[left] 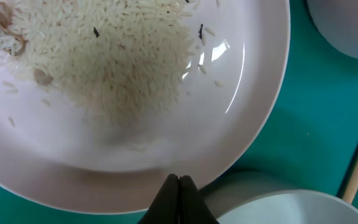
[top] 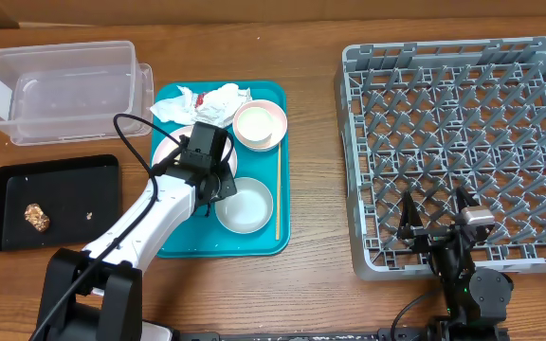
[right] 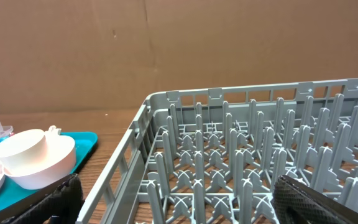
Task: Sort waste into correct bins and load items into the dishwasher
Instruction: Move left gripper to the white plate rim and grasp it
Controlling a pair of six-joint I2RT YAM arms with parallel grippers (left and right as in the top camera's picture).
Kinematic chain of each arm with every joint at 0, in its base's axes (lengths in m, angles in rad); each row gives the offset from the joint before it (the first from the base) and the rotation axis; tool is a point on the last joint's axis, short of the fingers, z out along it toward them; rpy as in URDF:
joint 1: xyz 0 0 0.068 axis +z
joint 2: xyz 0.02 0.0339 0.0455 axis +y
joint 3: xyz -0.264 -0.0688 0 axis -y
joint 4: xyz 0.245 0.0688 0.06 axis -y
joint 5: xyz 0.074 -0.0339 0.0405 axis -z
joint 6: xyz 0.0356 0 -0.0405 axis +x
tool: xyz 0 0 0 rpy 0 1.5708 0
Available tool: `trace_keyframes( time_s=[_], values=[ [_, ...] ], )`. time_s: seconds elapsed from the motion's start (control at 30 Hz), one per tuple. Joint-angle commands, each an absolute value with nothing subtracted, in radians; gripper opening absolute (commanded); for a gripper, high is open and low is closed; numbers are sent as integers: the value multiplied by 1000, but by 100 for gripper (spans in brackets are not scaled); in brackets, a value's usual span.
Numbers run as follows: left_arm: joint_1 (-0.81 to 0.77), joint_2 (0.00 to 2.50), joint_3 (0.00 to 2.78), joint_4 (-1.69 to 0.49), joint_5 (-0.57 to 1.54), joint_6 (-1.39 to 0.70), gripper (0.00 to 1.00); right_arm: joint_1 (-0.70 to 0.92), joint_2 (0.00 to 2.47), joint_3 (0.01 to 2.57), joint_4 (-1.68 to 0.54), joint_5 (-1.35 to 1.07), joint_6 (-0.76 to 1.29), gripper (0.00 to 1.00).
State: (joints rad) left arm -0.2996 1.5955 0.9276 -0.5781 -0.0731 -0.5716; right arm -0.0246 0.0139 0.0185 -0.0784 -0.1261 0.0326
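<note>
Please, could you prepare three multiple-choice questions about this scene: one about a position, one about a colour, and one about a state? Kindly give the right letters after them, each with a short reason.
1. In the overhead view, on which side of the teal tray does the grey rack stand?
A left; B right; C in front of it.

2. What colour is the plate under the rice?
A green; B pale pink; C black.

3. In what state is the left end effector?
A wide open; B gripping a bowl; C shut.

Answers:
1 B: the rack is to the right of the tray.
2 B: the left wrist view shows the plate's pale pink rim.
3 C: its fingertips meet at the plate's edge.
</note>
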Motion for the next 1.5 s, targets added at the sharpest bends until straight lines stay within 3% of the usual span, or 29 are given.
trace_keyframes(
  time_s=[0.0,0.53,0.73,0.8,0.97,1.03,1.17,1.47],
  values=[
    [-302,1599,915,-576,-13,-562,4,-28,3,8,-73,-125,29,100],
    [-302,1597,952,-611,99,-492,4,-28,3,8,-73,-125,29,100],
    [-301,1588,1027,-599,-57,-449,4,-28,3,8,-73,-125,29,100],
    [-301,1588,1027,-563,-103,-449,15,-28,3,8,-73,-125,29,100],
    [-301,1594,1025,-549,-102,-448,58,-28,3,8,-73,-125,29,100],
    [-302,1602,1017,-547,-79,-448,68,-28,3,8,-73,-125,29,100],
    [-302,1643,1005,-533,-59,-410,68,-28,3,8,-73,-125,29,100],
    [-303,1745,1005,-463,-62,-336,49,-28,3,8,-73,-125,29,100]
  ],
)
